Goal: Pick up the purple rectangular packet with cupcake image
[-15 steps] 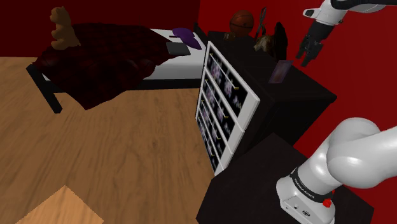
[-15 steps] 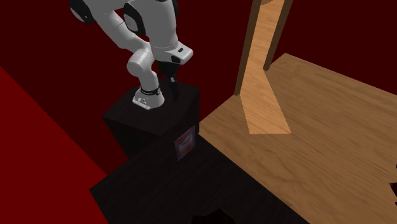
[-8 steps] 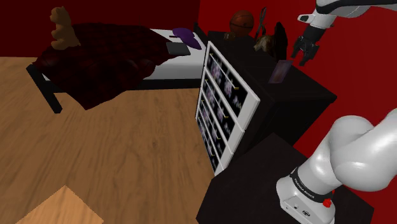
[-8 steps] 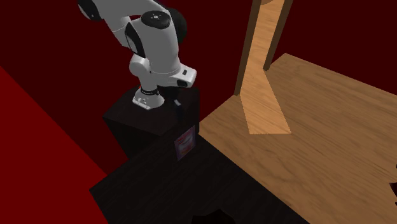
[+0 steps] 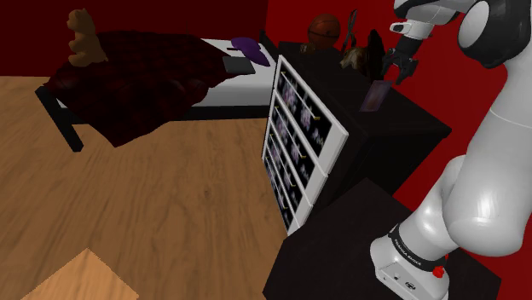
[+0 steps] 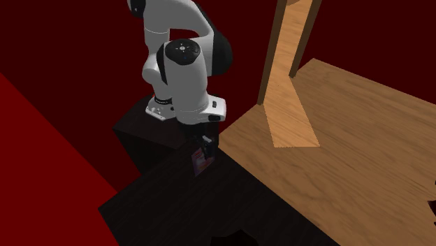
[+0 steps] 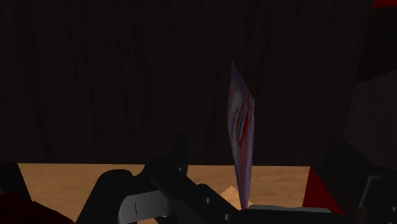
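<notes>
The gripper [image 5: 396,70] hangs just above the purple packet [image 5: 374,96], which stands upright on the dark cabinet [image 5: 402,128]. In the wrist view its fingers [image 7: 180,151] stand wide apart, with the packet [image 7: 242,137] between them and touching neither. The packet shows nearly edge-on there, so its print is hard to read. In the second exterior view the gripper [image 6: 205,145] hides the packet's [image 6: 200,162] top edge

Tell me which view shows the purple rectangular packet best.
Shoulder view: the purple rectangular packet stands whole and unobstructed. Second exterior view shows its printed face partly behind the black gripper; wrist view, nearly edge-on.
</notes>
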Controlling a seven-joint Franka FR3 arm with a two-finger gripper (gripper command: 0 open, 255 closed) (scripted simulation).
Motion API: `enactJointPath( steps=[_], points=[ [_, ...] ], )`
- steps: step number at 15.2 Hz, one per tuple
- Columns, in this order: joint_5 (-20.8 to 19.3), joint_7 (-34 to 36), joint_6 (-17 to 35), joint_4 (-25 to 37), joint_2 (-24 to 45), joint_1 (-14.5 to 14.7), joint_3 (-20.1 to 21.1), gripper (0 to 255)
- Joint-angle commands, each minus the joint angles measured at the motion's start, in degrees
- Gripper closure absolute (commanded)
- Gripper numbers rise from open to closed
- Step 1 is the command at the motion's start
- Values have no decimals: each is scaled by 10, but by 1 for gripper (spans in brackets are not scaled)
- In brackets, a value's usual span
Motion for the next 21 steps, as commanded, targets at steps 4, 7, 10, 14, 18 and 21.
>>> enactJointPath(
  steps=[4, 7, 10, 14, 18, 21],
  points=[
    [19, -18, 33, -25, 18, -12, 11, 0],
    [23, -21, 43, -35, 21, -13, 14, 0],
    [23, -21, 43, -34, 21, -14, 14, 255],
    [24, -22, 43, -34, 22, -14, 14, 255],
    [21, -19, 37, -28, 19, -12, 12, 255],
    [14, -14, 15, -9, 13, -11, 8, 255]
  ],
)
